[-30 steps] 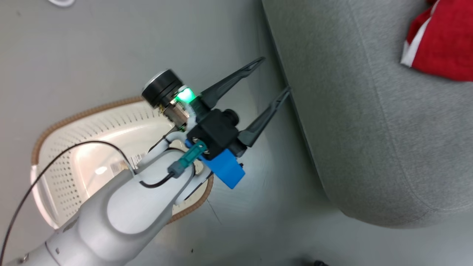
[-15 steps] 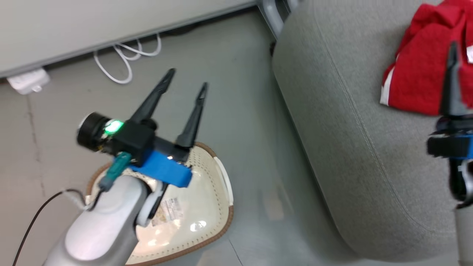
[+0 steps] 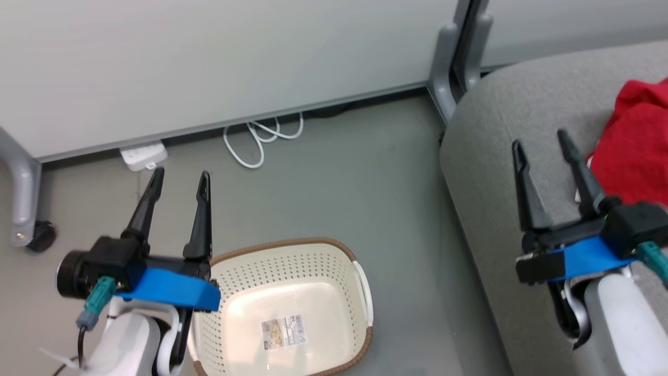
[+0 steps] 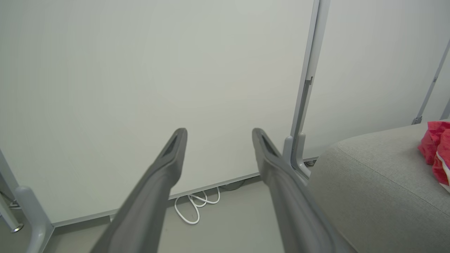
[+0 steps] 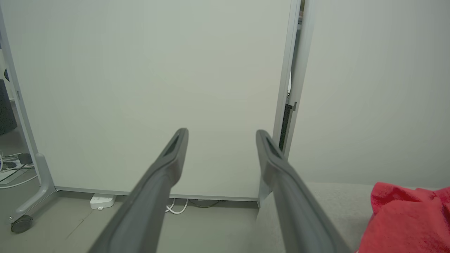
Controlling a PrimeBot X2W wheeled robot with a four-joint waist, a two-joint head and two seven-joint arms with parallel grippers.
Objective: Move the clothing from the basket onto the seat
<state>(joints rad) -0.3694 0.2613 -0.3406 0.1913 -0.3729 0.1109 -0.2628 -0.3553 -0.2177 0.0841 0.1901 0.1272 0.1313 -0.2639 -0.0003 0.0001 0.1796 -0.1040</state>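
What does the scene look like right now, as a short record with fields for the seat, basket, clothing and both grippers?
seat: grey cushion, on the right
basket: on the floor left of the seat, no clothing visible inside, label on its bottom
clothing: red, lying on the seat
left gripper: open, holding nothing, beside the basket
right gripper: open, holding nothing, over the seat, beside the clothing
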